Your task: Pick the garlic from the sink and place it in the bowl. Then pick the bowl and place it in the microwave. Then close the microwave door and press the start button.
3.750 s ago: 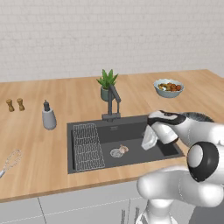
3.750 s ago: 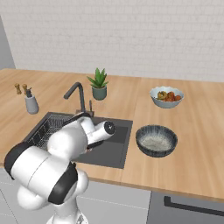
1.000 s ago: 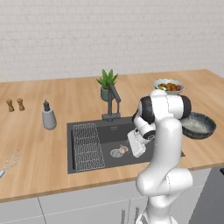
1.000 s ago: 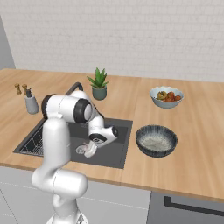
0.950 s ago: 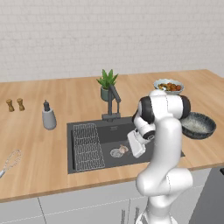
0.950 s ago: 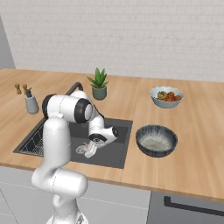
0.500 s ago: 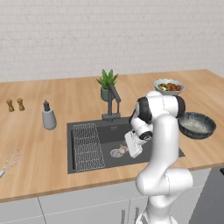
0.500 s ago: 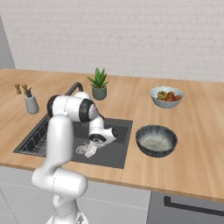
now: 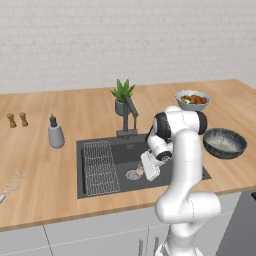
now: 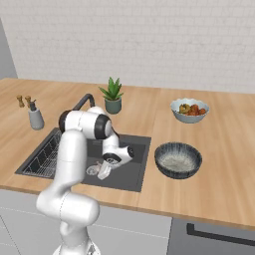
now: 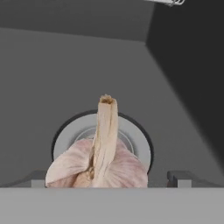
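Note:
The garlic (image 11: 98, 162), a pinkish-white bulb with a dry stem, lies on the sink's round silver drain (image 11: 131, 135). My gripper (image 11: 109, 181) is down in the dark grey sink (image 9: 100, 150), open, with one fingertip (image 11: 37, 179) on each side of the bulb. From the base I see the gripper (image 9: 150, 171) beside the garlic (image 9: 140, 170). The dark streaky bowl (image 9: 224, 143) stands on the counter right of the sink, with nothing in it. The microwave is out of view.
A wire grid rack (image 9: 100, 165) fills the sink's left part. The tap (image 9: 129, 117) and a potted plant (image 9: 121, 97) stand behind it. A white bowl of food (image 9: 192, 99) sits at the back right, a soap dispenser (image 9: 55, 134) and two shakers (image 9: 16, 119) to the left.
The arm has unfolded and brought the hand down into the sink. Over the last second the hand sank a little lower around the garlic, jaws still open.

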Available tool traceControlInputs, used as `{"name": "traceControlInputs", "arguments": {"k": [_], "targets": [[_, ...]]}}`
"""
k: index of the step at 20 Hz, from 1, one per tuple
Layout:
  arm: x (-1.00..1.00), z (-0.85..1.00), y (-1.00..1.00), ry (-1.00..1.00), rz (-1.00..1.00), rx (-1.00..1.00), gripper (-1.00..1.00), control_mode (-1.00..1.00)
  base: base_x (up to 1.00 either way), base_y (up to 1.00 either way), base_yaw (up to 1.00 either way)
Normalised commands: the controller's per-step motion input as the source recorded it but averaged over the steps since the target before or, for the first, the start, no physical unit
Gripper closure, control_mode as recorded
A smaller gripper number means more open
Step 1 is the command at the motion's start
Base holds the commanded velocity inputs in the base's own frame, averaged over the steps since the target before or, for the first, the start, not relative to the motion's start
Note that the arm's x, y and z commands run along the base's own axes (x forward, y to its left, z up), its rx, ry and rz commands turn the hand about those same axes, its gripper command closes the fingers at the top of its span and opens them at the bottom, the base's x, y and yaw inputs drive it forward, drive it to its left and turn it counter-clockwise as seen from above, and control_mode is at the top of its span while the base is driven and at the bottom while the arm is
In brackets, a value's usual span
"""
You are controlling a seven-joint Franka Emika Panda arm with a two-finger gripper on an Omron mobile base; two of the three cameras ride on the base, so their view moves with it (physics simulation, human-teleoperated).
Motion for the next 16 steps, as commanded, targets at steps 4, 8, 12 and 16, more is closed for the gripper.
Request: {"name": "traceControlInputs", "arguments": {"k": [4, 8, 12, 16], "targets": [[0.00, -0.29, 0.17, -0.03, 0.00, -0.02, 1.00, -1.00, 0.00, 0.00, 0.00], [0.00, -0.20, 0.09, -0.02, 0.01, 0.00, 1.00, -1.00, 0.00, 0.00, 0.00], [-0.21, 0.10, 0.00, -0.08, 0.01, 0.00, 1.00, -1.00, 0.00, 0.00, 0.00], [-0.46, 0.76, 0.00, -0.25, 0.00, 0.00, 1.00, -1.00, 0.00, 0.00, 0.00]]}}
